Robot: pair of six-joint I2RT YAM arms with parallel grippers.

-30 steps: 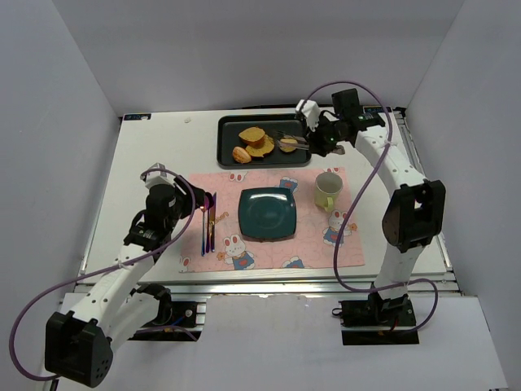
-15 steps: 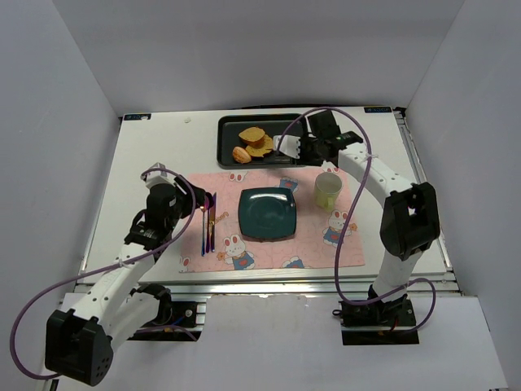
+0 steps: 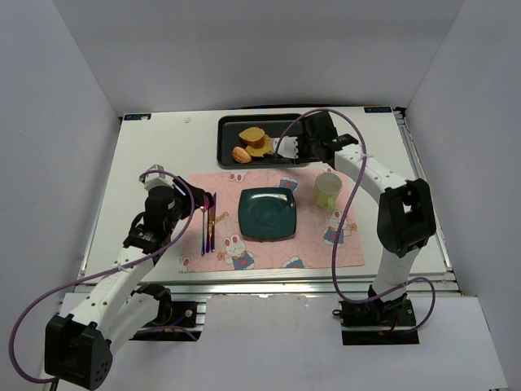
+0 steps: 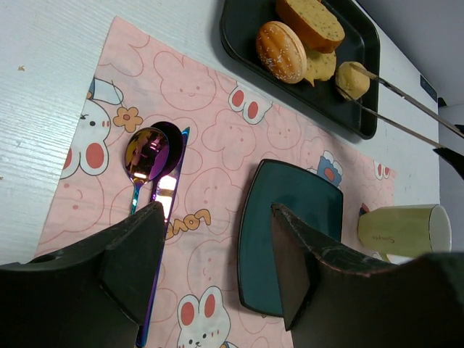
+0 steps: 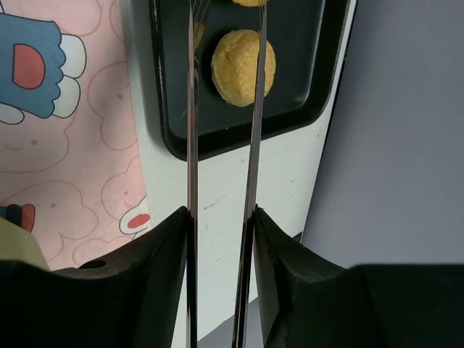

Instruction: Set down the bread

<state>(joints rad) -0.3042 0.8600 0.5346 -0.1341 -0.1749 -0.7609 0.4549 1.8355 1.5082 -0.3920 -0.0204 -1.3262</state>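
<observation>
The bread point(image 3: 263, 148) lies flat in the black tray point(image 3: 225, 138), at 12 o'clock from the blue-green plate point(image 3: 267, 213). A round bun point(image 4: 281, 51) sits on the bread's edge at 9 o'clock. A long slice point(image 4: 312, 18) lies just beside the bread at 11 o'clock. The right gripper point(image 5: 221, 217) has its fingers pressed narrow on a pair of thin metal tongs point(image 5: 191, 109). The tongs reach into the tray from 3 o'clock. A small round piece point(image 5: 233, 67) sits between the two blades, just beside the bread. It is not clear if the blades squeeze it. The left gripper point(image 4: 217, 216) has its fingers spread wide and holds nothing. It hangs over the pink bunny mat point(image 4: 217, 138), near a shiny spoon point(image 4: 145, 154) that lies at 9 o'clock from the plate. A yellow-green mug point(image 3: 327, 190) stands on the mat at 2 o'clock from the plate.
</observation>
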